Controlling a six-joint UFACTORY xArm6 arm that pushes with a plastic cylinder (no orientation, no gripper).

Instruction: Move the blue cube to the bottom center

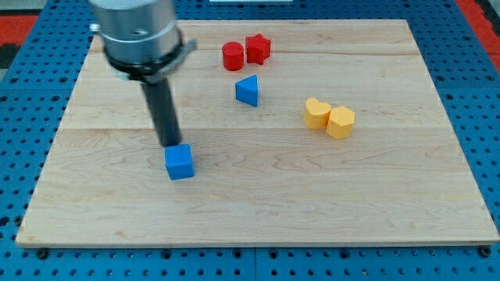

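Observation:
The blue cube point(180, 162) lies on the wooden board point(258, 211), left of the middle. My tip point(171, 145) is at the cube's upper left edge, touching it or very close to it. The dark rod rises from there to the grey arm end at the view's top left. The cube sits up and to the left of the board's bottom centre.
A blue triangular block point(248, 90) lies above the middle. A red cylinder point(233, 56) and a red star point(258, 48) touch each other near the top. A yellow heart point(316, 112) and a yellow hexagonal block point(341, 122) touch at the right.

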